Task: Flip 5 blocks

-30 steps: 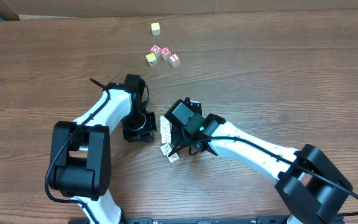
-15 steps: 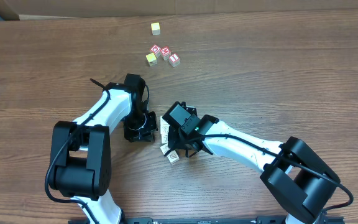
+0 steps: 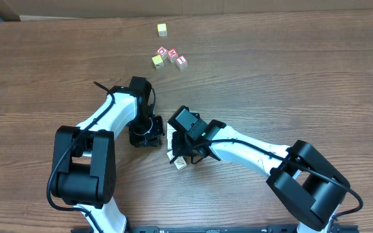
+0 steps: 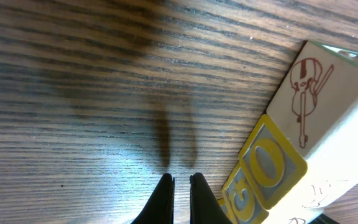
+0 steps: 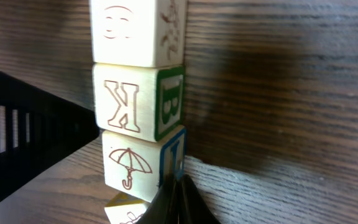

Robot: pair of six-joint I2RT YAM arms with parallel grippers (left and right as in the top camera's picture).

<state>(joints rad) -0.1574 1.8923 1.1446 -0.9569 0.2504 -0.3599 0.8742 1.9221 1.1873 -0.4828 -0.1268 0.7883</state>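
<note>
Several pale blocks with line drawings lie in a row between my two arms. Five of them show in the overhead view, one at the row's near end (image 3: 180,164). In the right wrist view the row runs up the frame: an umbrella block (image 5: 132,163) with a blue side and a K block (image 5: 124,106) with a green side. My right gripper (image 5: 179,182) is shut and empty, its tips against the umbrella block's blue side. My left gripper (image 4: 181,180) is shut on nothing, just left of a violin block (image 4: 309,93) and a yellow-and-blue O block (image 4: 269,163).
Red-faced letter cubes (image 3: 172,54) and a yellow cube (image 3: 157,61) sit in a cluster at the back of the wooden table (image 3: 290,71). Another yellow cube (image 3: 162,29) lies farther back. The two arms' wrists stand close together around the row.
My right arm has edged left, bringing its shut tips in against the row of blocks. The left arm has not moved.
</note>
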